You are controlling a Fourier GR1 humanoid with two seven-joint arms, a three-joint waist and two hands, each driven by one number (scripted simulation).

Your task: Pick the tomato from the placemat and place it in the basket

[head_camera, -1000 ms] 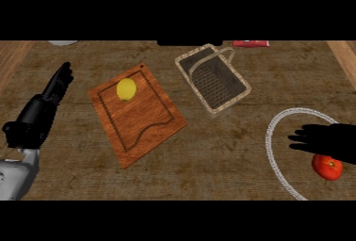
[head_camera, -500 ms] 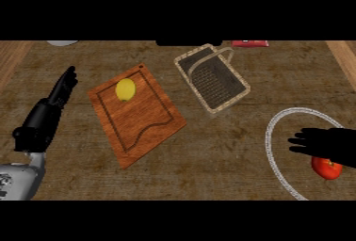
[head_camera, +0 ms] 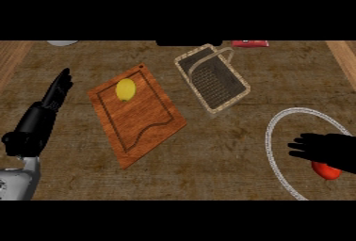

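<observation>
**Operator:** Report the layout, largest item first.

**Me:** The tabletop [head_camera: 208, 160] carries everything. A wooden cutting board [head_camera: 139, 117] lies at an angle, left of centre. The round placemat [head_camera: 271, 141] with its pale rim is at the right and runs past the edge of view. The basket [head_camera: 212, 80] sits between them, nearer the far edge and well apart from the placemat.

**Operator:** Hand status?

**Me:** My right hand [head_camera: 330, 150] is over the placemat with its fingers spread apart and fairly straight. It is not closed on anything. My left hand [head_camera: 57, 92] rests at the left edge, fingers straight.

**Operator:** Locate the task item.

**Me:** The tomato [head_camera: 327, 172] is on the placemat, partly hidden under my right palm. Only its near side shows. I cannot tell whether the palm touches it. The lemon [head_camera: 125, 89] on the board is not part of the task.

**Operator:** Handling notes?

**Me:** My estimates:
1. It should be light, round and smooth-skinned, so it is likely to roll or slip if only nudged.
2. It looks soft enough to bruise, so close the fingers only until they seat.
3. Grip it across its widest part, with the thumb opposite the fingers.
4. Carry it up and left, then lower it inside the basket walls.
</observation>
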